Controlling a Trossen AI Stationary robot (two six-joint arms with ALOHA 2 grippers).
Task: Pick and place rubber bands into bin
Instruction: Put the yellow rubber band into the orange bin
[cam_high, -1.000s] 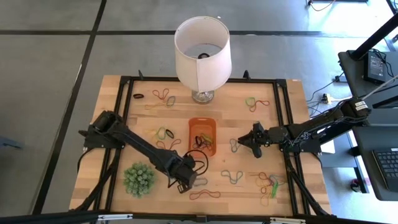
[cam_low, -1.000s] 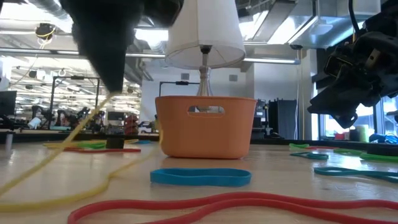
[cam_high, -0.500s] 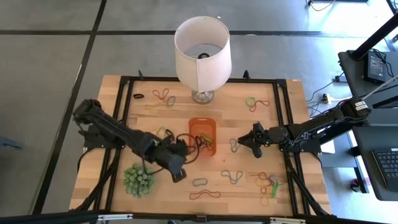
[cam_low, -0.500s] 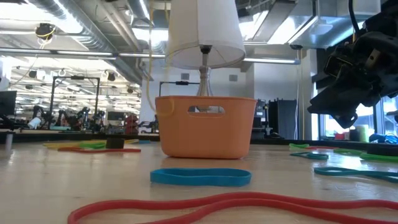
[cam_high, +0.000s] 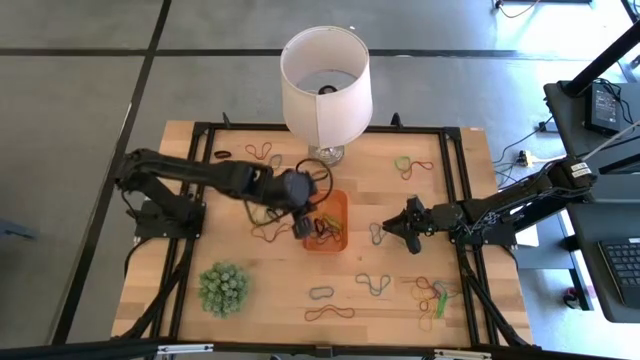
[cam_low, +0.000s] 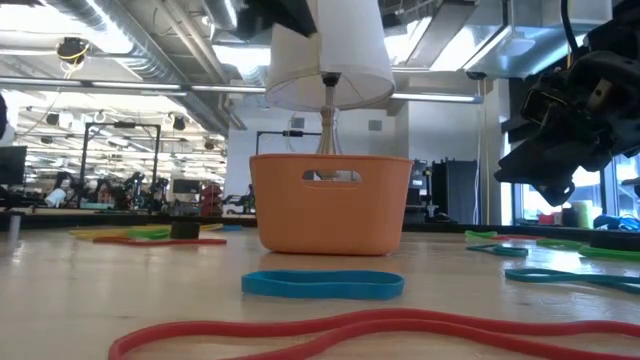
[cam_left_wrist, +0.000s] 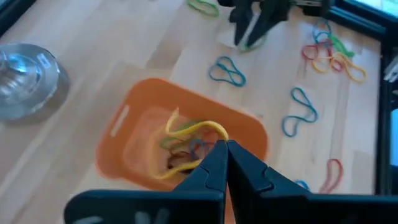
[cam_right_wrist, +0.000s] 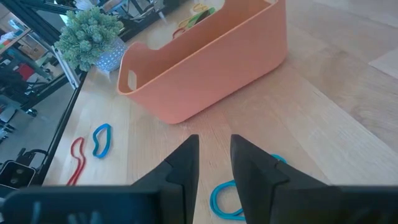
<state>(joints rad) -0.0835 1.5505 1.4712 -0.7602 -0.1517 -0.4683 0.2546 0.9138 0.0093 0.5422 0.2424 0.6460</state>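
Risk sits mostly with the left gripper (cam_left_wrist: 225, 148): its jaws are pinched tight on a yellow band (cam_left_wrist: 186, 134) that dangles over the bin (cam_high: 337, 240), and a thin loop like that can cling to the fingers when they part. If it sticks, or if it springs as it drops, it may land on the bin's rim or on the table (cam_high: 470, 300) beside it instead of inside. The band's free end hangs well above the bands already in the bin, but lower down a snag could also drag one of those out when the arm lifts away. The lamp (cam_high: 323, 84) stands close behind the bin, and a high, careless retreat might brush its shade.

The left arm reaches in from the table's left edge, stretched across toward the middle, with its gripper over the bin's left side and pointing down into it.

In the middle, the bin holds several bands of mixed colours. Loose bands lie scattered all round it: some left of the bin, some near the front edge, others toward the back.

The right gripper (cam_high: 403, 227) hovers to the right of the bin, just above a blue band (cam_right_wrist: 228, 194), with its fingers set a little apart and nothing between them. Its arm comes in from the right edge, held low and roughly level. More bands are heaped near the front right corner.
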